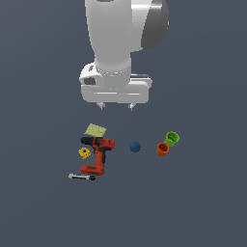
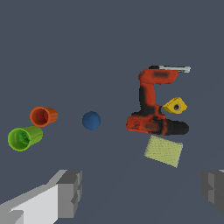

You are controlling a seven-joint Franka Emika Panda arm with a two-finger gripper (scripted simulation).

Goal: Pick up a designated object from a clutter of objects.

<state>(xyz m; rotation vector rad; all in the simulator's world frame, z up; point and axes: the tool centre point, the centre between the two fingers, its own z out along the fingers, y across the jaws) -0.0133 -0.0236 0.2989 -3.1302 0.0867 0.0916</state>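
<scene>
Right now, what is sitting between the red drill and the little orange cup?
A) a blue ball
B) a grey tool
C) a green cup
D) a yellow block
A: in the exterior view the blue ball lies alone on the floor, with the red drill on one side and the orange cup on the other, touching neither.

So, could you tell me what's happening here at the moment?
A single robot arm hangs above a scatter of small things on a dark surface, holding nothing. Its gripper is open, fingers spread wide. The blue ball it's meant to pick up lies untouched, alone between the red drill and the orange cup and green cup.
</scene>
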